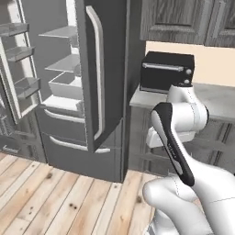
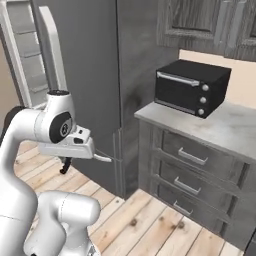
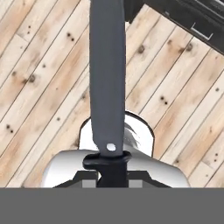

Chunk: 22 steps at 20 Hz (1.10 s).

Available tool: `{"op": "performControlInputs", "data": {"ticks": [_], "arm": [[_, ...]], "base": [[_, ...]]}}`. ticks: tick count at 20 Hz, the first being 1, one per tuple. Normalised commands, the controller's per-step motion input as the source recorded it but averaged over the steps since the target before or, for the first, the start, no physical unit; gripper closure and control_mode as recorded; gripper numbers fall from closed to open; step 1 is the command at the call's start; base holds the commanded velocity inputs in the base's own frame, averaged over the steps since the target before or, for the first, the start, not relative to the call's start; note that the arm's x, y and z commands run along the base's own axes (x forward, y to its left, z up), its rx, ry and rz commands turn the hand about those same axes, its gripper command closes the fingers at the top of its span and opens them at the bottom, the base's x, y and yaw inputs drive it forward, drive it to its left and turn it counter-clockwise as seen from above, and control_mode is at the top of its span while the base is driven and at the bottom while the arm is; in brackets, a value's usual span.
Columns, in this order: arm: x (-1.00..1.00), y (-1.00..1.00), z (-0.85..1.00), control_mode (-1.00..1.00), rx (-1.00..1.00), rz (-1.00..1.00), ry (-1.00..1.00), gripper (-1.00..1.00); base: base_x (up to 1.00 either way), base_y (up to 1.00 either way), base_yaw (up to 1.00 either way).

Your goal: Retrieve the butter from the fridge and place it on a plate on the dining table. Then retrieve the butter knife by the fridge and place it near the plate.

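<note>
My gripper (image 3: 112, 175) is shut on the butter knife (image 3: 107, 78). Its black handle sits between the fingers and its long grey blade runs out over the wooden floor. From the right base camera the gripper (image 2: 66, 164) hangs low under the white hand, with a fridge drawer's pale handle showing to the right. The dark grey fridge (image 1: 108, 69) stands just ahead, its left door swung open on bare shelves and its right door open too. The butter, the plate and the dining table are out of view.
A black toaster oven (image 2: 192, 87) sits on the grey worktop (image 2: 225, 130) right of the fridge, above dark drawers (image 2: 192, 160). Dark wall cabinets (image 1: 183, 20) hang overhead. Light wooden floor (image 1: 55, 197) stretches in front.
</note>
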Motion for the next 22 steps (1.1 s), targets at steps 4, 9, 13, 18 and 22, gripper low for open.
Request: {"op": "performControlInputs", "data": {"ticks": [4, 9, 13, 18, 22], "arm": [[0.00, 0.00, 0.00, 1.00, 0.00, 0.00, 0.00, 1.00], [0.00, 0.00, 0.00, 1.00, 0.00, 0.00, 0.00, 1.00], [0.00, 0.00, 0.00, 1.00, 0.00, 0.00, 0.00, 1.00], [0.00, 0.00, 0.00, 1.00, 0.00, 0.00, 0.00, 1.00], [0.00, 0.00, 0.00, 1.00, 0.00, 0.00, 0.00, 1.00]], "base": [[-0.72, -0.11, 0.55], [-0.73, 0.01, 0.55], [-0.66, 0.32, 0.42], [-0.38, 0.66, 0.45], [-0.05, 0.73, 0.53]]}}
